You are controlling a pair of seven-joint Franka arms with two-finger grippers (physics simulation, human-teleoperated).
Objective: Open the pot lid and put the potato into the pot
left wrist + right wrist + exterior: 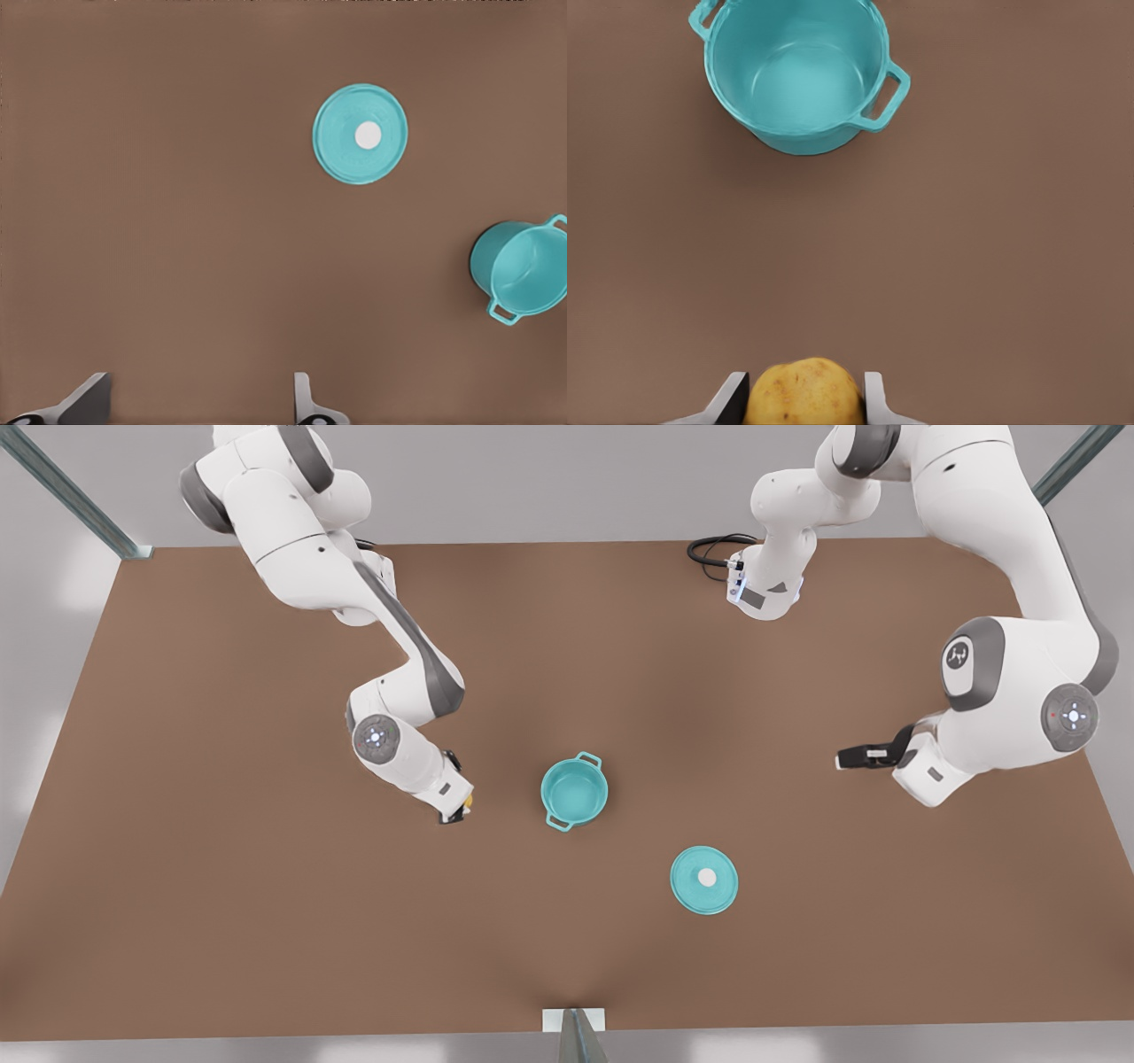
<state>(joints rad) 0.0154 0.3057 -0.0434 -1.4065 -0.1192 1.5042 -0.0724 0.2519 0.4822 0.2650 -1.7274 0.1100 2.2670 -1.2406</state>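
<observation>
The teal pot [574,791] stands open and empty at the table's middle, also ahead of my right gripper as the pot [799,75]. The pot lid [703,879] lies flat on the table with its white knob up, toward the front view's right of the pot; it appears as the pot lid [361,134] near the pot [523,270]. My right gripper [456,812] is at the front view's left of the pot. That gripper [802,405] is shut on the yellow potato [804,388]. A sliver of the potato [467,801] peeks out. My left gripper [842,760] waits at the front view's right, and its fingers [89,398] stand wide open with nothing between them.
The brown table [221,868] spreads wide around the pot and lid. A black cable [713,549] loops at the back edge. A metal post [574,1032] stands at the middle of the front edge, and slanted frame bars rise at the back corners.
</observation>
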